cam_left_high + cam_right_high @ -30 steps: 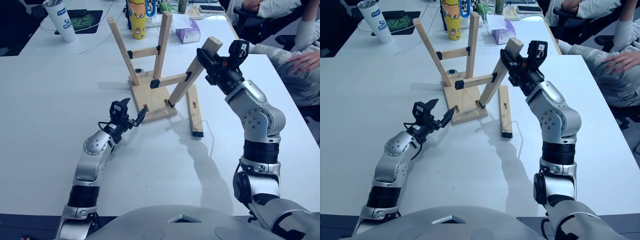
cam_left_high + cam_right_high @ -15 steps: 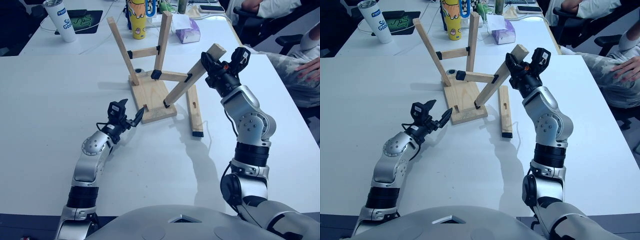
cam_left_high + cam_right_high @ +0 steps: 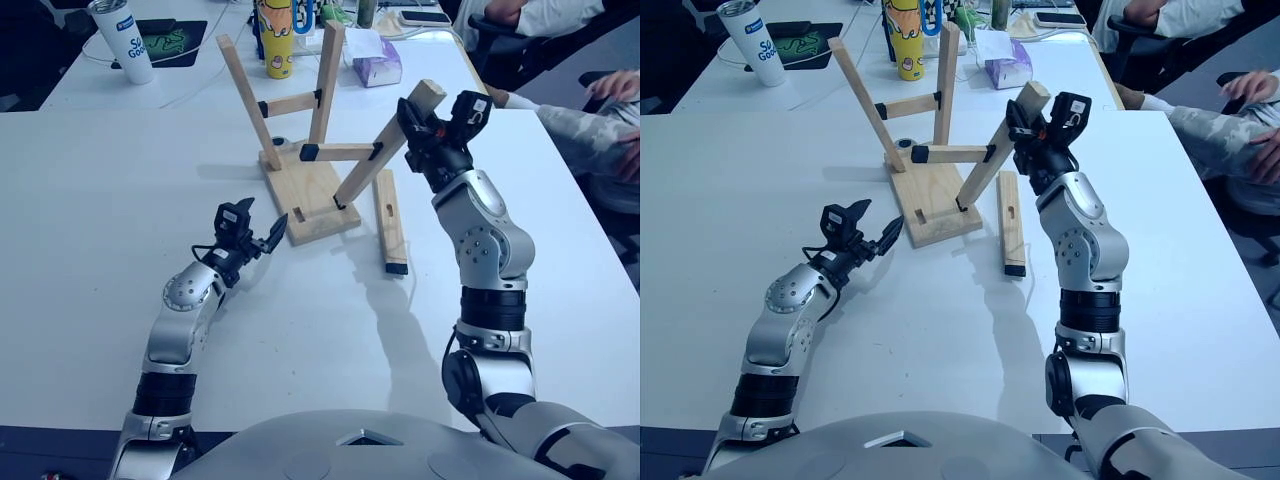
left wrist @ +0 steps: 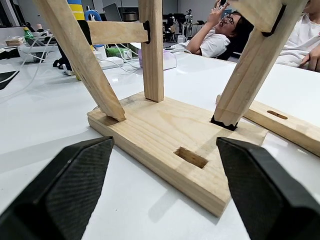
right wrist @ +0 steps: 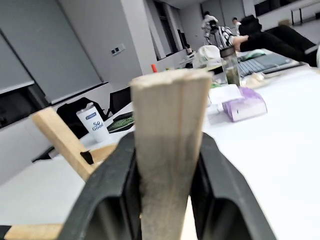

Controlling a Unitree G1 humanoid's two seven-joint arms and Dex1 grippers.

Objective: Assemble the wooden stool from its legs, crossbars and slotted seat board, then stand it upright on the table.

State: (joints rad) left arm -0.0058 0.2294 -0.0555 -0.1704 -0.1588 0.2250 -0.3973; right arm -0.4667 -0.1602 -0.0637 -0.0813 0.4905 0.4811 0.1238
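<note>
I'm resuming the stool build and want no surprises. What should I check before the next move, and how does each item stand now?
1. Right gripper shut on the tilted leg: ok.
2. Tilted leg's foot set in a slot of the seat board: ok.
3. Tilted leg upright: not ok, it leans.
4. Crossbar fully seated in the tilted leg: cannot tell.
5. Left gripper open and free at the board's near corner: ok.
6. Last slot empty, loose leg lying beside the board: ok.
</note>
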